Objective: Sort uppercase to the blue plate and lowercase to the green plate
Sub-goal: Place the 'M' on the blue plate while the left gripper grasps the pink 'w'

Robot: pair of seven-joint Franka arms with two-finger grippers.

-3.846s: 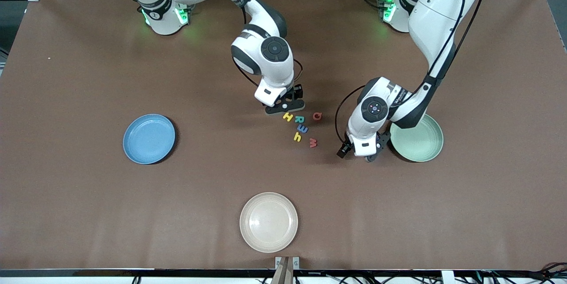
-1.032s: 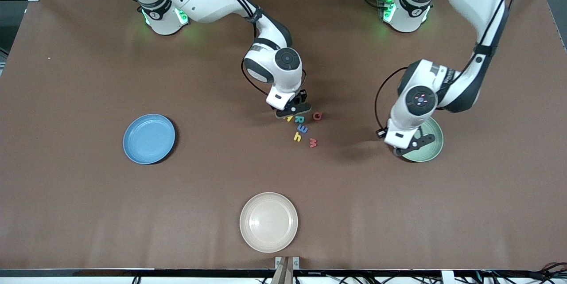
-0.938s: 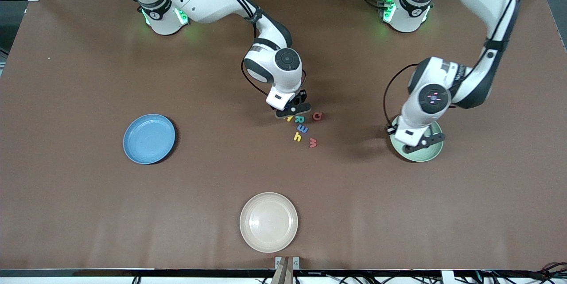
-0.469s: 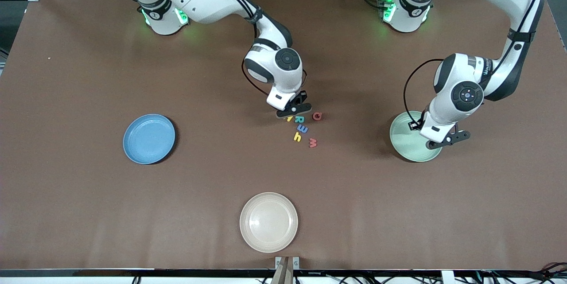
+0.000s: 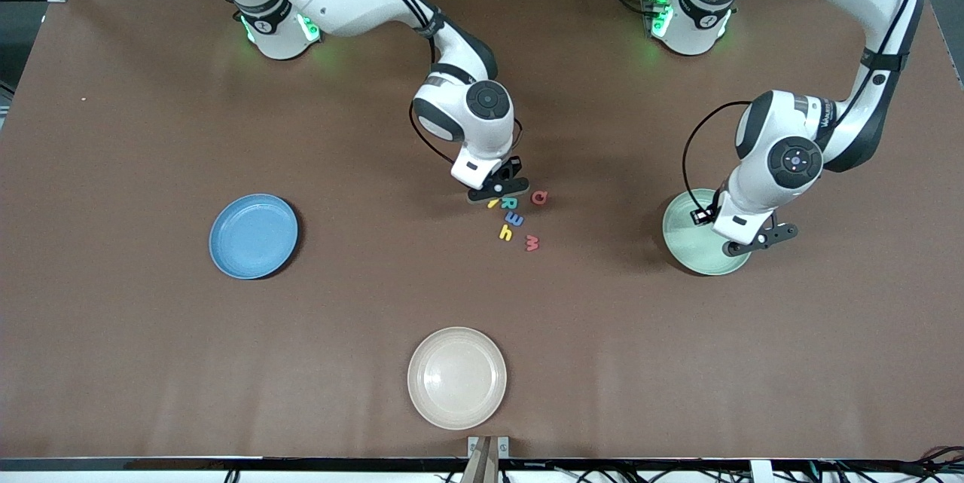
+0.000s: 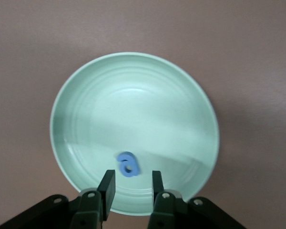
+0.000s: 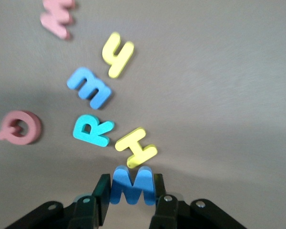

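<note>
So the right gripper (image 7: 131, 188) was down at the letter cluster in the middle of the table, its jaws pinched on the blue W (image 7: 131, 183) — makes sense, since that capital sat at the edge of the bunch nearest the robot bases and could be grabbed without bumping the others. Right beside it lay the yellow H (image 7: 136, 147), then the green R (image 7: 92, 130), the red Q (image 7: 19, 127), the blue m (image 7: 89, 88), the yellow h (image 7: 117, 53) and the red m (image 7: 58, 16). The blue plate (image 5: 254, 235) was well apart, toward the right arm's end, and had nothing in it, so I'd guess the W was headed there.

The left gripper (image 6: 130, 183) hung over the green plate (image 6: 86, 95), fingers parted a little with nothing between them — the blue a (image 6: 127, 164) lay just under them on the plate, looking freshly dropped. One lowercase sorted, the rest not yet. The cream plate (image 5: 456, 377) sat nearest the front camera, unused.
</note>
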